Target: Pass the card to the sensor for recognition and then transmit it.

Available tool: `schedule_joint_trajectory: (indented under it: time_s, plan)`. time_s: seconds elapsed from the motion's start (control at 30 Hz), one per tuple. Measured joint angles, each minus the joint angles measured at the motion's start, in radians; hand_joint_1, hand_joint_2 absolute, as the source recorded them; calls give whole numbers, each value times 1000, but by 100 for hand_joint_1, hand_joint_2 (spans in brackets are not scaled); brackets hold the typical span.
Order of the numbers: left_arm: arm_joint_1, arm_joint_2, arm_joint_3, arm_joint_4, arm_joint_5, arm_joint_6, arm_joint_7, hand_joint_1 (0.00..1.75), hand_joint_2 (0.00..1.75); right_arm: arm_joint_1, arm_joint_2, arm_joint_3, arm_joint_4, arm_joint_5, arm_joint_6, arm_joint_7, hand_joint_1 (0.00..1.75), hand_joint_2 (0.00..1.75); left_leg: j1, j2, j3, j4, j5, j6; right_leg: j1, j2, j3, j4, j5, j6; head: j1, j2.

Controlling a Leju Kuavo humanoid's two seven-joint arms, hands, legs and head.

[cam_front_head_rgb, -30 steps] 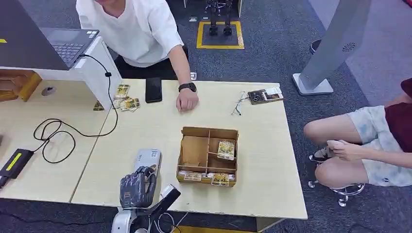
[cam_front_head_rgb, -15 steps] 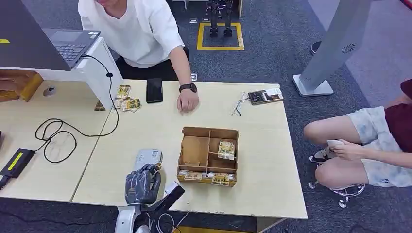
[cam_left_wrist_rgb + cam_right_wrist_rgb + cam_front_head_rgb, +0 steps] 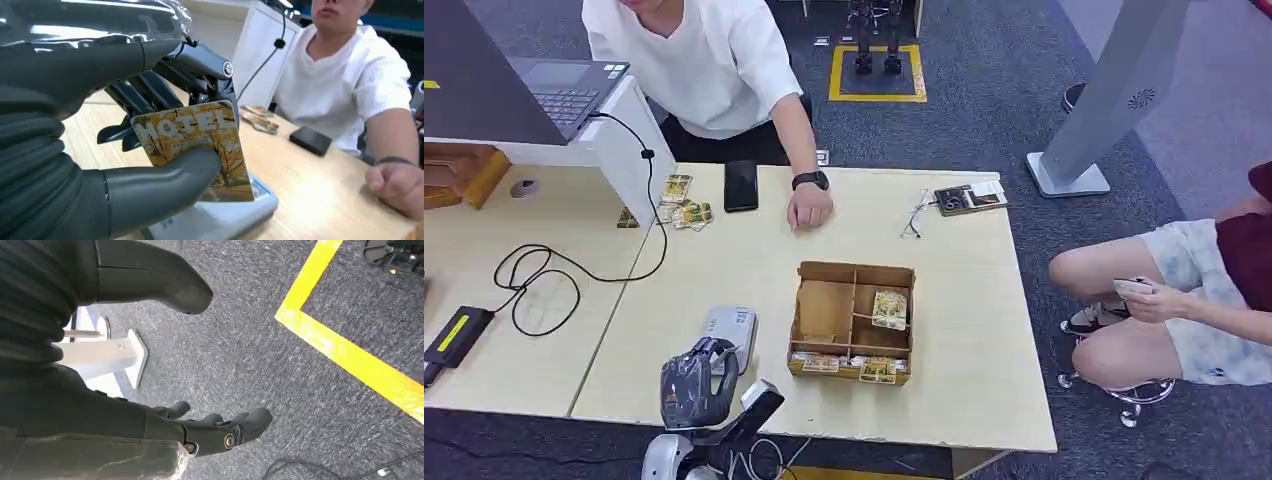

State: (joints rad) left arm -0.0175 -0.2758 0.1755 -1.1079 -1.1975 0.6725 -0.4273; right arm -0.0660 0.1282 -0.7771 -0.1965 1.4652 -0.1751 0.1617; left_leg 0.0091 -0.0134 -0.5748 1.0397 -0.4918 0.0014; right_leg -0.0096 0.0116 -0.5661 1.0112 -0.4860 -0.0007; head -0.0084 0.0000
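You've got a light wood table (image 3: 964,330). Grey sensor unit (image 3: 730,326) lies just ahead of the left hand (image 3: 692,384). Cardboard divider box (image 3: 853,322) sits beside the hand, toward the robot's right. Well beyond the hand: black phone (image 3: 740,185), loose cards (image 3: 680,207), a person's fist (image 3: 809,208). Glasses (image 3: 916,215) and a small tray (image 3: 970,197) lie far off, right.

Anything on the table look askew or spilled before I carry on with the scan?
Nothing serious. A few loose cards lie scattered untidily at the table's far left, beside the black phone. The left hand holds its card over the sensor; the box sits square.
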Motion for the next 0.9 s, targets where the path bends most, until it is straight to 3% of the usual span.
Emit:
schedule_joint_trajectory:
  time_s: [0.3, 0.53, 0.73, 0.9]
  plan:
    - [9, -1, 30, -35, 11, 0, -11, 175, 175, -1, 0, 0, 0, 0, 0, 1, 0, 175, 0, 0, -2, 0, 0, 0, 0, 0, -2, 0, 0, 0, 0, 0]
    - [24, -2, 56, -145, 233, 0, -90, 175, 175, -1, 0, 0, 0, 2, -3, 1, 0, 175, 0, 0, -3, 0, 0, 0, 0, 0, -2, 0, 0, 0, 0, 0]
    - [35, -3, 86, -222, 338, 0, -148, 175, 175, -1, 0, 0, 0, 16, -5, 2, 0, 175, 0, 0, -3, 0, 0, 0, 0, 0, -3, 0, 0, 0, 0, 0]
    - [37, -4, 96, -233, 354, 0, -176, 175, 175, -1, 0, 0, 0, 20, -6, 2, 0, 175, 0, 0, -2, 0, 0, 0, 0, 0, -3, 0, 0, 0, 0, 0]
